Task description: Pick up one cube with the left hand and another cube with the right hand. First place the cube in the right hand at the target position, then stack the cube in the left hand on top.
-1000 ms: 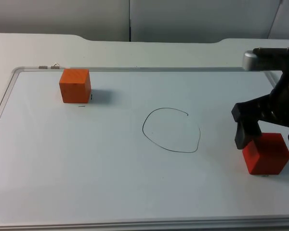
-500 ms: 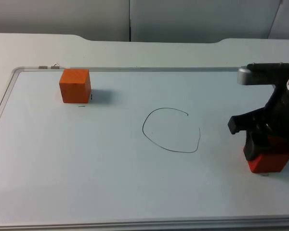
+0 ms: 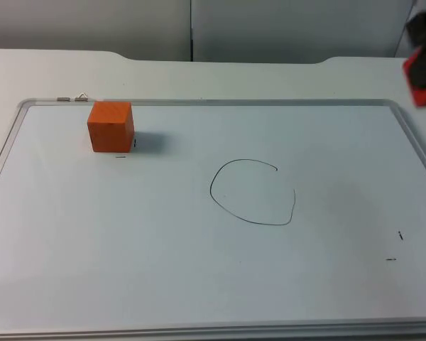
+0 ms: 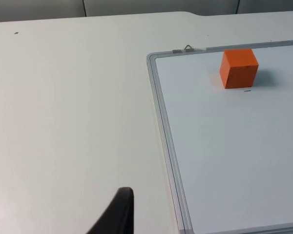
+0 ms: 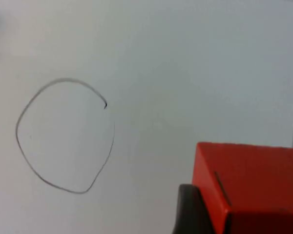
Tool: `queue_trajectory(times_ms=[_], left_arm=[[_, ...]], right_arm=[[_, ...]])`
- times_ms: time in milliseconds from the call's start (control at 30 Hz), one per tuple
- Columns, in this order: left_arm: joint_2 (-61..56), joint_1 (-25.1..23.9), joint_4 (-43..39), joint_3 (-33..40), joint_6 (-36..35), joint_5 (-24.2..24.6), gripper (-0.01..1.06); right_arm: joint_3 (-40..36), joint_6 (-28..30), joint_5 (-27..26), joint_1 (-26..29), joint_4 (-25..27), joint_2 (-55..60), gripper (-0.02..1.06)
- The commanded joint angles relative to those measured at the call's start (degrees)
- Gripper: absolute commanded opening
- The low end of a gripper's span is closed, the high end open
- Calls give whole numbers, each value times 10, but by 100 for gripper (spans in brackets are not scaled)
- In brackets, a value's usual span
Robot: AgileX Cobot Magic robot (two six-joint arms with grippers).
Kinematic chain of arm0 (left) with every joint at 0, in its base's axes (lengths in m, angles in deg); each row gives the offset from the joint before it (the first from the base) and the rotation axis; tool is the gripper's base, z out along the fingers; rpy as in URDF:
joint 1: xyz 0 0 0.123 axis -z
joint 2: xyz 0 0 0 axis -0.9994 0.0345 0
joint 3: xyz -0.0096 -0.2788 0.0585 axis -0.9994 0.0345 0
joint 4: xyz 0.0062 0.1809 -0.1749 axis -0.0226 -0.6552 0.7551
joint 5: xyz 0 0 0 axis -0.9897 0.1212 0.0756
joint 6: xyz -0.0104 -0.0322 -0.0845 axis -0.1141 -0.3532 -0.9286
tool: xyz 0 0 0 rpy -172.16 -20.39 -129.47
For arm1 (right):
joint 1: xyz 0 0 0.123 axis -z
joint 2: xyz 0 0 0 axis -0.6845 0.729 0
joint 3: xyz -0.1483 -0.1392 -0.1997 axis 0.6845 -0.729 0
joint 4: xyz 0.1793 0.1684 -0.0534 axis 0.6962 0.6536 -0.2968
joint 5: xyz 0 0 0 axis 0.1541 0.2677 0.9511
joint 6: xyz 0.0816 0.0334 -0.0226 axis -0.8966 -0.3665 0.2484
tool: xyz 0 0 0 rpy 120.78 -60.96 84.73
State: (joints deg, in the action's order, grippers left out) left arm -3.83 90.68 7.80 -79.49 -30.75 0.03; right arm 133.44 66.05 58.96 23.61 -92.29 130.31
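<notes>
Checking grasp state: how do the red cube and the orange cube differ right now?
The red cube is lifted off the whiteboard, held in the right pincer; the orange cube sits on the whiteboard, ungrasped. Red is at the far right edge; orange is far left, outside the circle. Both look like similar plain cubes.

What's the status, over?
Right gripper shut on red cube, lifted. Left gripper waits off whiteboard. Orange cube untouched. Drawn circle unobstructed.

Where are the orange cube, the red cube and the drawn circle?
orange cube (image 3: 110,126), top view, front face.
red cube (image 5: 256,187), right wrist view, near face, held in the right hand.
drawn circle (image 3: 211,186), top view, left side of its pen line on the whiteboard (image 3: 199,284).
</notes>
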Motion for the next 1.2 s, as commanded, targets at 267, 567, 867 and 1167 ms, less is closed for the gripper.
queue_trajectory(times_ms=[267,567,867,1167], left_arm=[[-2,-3,2,2,-3,-5,105],[-2,-3,2,2,-3,-5,105],[-2,-3,14,1,-11,-6,105],[25,-3,45,-15,-11,-30,105]], right_arm=[[11,9,50,-2,-64,-238,0],[-30,8,39,-2,-62,-341,0],[-41,8,22,-2,-57,-350,0],[-41,6,18,-2,-57,-350,0]])
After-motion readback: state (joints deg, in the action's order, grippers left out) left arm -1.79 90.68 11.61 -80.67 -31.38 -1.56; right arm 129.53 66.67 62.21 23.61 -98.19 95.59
